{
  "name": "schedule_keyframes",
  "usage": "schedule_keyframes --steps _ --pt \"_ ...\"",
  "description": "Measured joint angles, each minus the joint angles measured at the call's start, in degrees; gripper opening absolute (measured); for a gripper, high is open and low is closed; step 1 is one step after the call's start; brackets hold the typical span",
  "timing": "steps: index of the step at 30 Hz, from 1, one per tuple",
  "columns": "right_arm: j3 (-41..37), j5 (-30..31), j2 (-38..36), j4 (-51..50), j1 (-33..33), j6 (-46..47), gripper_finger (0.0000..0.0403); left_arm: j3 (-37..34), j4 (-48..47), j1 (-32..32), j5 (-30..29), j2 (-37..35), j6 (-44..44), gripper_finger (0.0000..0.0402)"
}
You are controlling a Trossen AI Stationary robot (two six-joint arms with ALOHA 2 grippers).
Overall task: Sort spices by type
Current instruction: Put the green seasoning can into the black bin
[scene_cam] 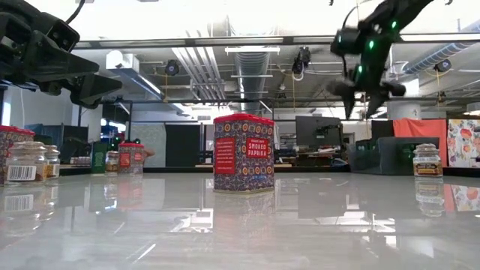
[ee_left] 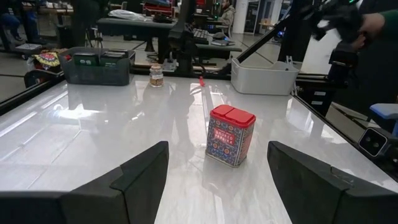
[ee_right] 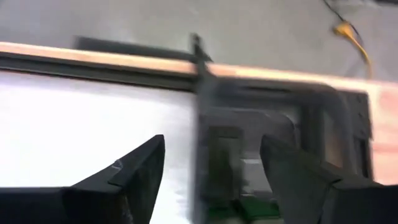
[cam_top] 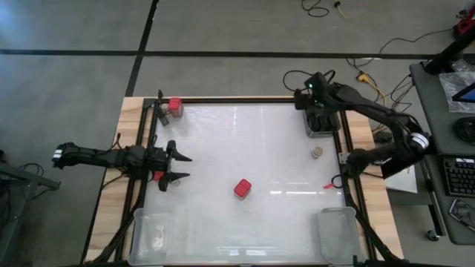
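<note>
A red-topped spice tin (cam_top: 243,188) stands on its base mid-table, ahead of my left gripper (cam_top: 185,167), whose open fingers stay well short of it (ee_left: 230,135). Another red-topped tin (cam_top: 175,106) stands at the far left corner. A small round jar (cam_top: 317,152) stands near the right edge. My right gripper (cam_top: 317,110) hangs open above a dark bin (cam_top: 320,127) at the far right, fingers slanting down and holding nothing (ee_right: 211,149). What lies in the bin (ee_right: 267,155) is blurred. The low view shows more small jars (scene_cam: 26,161) at its left.
Two clear bins sit at the near edge, one at the left (cam_top: 152,233) and one at the right (cam_top: 338,231). A small red stick (cam_top: 329,185) lies by the right rail. A dark frame (cam_top: 141,170) borders the table. The middle is bare around the tin.
</note>
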Motion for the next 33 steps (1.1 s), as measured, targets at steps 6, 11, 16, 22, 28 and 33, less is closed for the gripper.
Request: schedule_keyframes --steps 6,11,16,22,28,33 --pt "-2.15 0.39 -7.81 4.90 17.26 -3.61 0.0283 0.01 0.00 -0.01 -0.01 0.00 0.00 0.0259" --pt "-8.69 0.34 -10.11 22.27 34.01 -10.55 0.0290 0.01 0.00 0.00 -0.01 0.00 0.00 0.0259" --pt "-15.95 0.05 -8.00 45.68 45.16 -24.99 0.0282 0.01 -0.01 -0.02 0.01 0.00 -0.02 0.0259" --pt "-17.17 -0.26 -3.77 52.20 48.96 -34.04 0.0270 0.00 3.58 0.00 0.00 0.00 -1.31 0.0259" --pt "-17.05 -1.62 -2.76 52.20 48.79 -34.77 0.0260 0.01 18.61 -0.01 -0.03 -0.01 -4.59 0.0259" --pt "-17.05 -1.70 -2.96 52.02 49.59 -34.45 0.0250 0.01 34.07 -0.02 -0.23 0.02 2.39 0.0259"
